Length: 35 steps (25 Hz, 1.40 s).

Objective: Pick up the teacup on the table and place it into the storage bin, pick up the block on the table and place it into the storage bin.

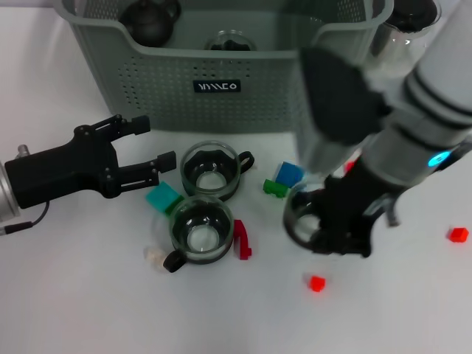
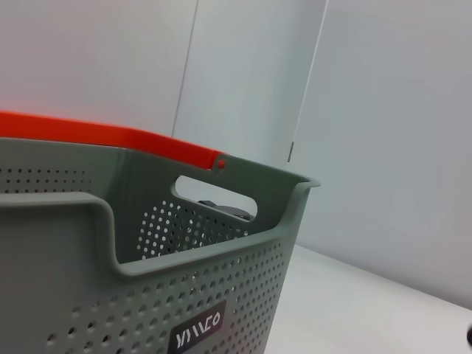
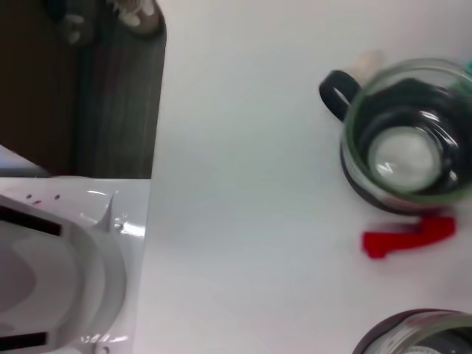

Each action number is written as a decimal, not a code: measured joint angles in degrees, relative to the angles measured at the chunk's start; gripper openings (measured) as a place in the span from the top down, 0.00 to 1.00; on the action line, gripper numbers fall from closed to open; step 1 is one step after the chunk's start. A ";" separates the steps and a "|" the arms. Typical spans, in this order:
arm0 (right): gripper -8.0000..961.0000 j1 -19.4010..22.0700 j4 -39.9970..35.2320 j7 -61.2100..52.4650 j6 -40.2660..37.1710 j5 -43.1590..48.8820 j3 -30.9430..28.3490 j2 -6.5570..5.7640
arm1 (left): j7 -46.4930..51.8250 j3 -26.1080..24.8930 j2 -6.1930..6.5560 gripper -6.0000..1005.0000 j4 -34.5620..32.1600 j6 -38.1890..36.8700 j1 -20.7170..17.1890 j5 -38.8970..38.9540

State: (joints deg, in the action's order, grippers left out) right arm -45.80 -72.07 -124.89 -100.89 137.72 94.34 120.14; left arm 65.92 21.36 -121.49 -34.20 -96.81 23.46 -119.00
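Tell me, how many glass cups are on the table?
3. One cup sits nearest the bin, one is just in front of it, and one is under the right gripper. More may be hidden.

You're looking at a white table (image 1: 88, 295) with the storage bin (image 1: 147, 81) standing at its far edge. In front of the bin sit three glass teacups: one (image 1: 211, 169) nearest it, one (image 1: 200, 228) closer to you, one (image 1: 301, 214) to the right (partly hidden). Scattered among them lie a teal block (image 1: 163, 198), a blue block (image 1: 289, 174), a green block (image 1: 274, 188), a red piece (image 1: 242, 242) and two small red cubes (image 1: 317, 283) (image 1: 458, 234).
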 joint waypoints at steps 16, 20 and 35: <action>0.93 -9.27 -11.34 8.22 -10.09 -6.22 -35.68 -0.68 | 0.02 -0.42 0.12 0.14 0.25 0.04 0.45 0.12; 0.93 -13.13 -7.36 5.04 0.16 -4.21 -38.86 -1.47 | 0.01 -0.81 0.19 0.14 0.27 0.00 0.51 0.17; 0.93 -30.90 36.97 -2.03 45.07 24.13 -34.51 -0.45 | 0.14 -0.79 0.16 0.14 0.28 0.12 1.06 0.17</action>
State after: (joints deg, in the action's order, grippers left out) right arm -76.70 -35.09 -126.92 -55.82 161.85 59.83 119.69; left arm 66.05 20.57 -121.33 -33.92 -96.70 24.52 -118.82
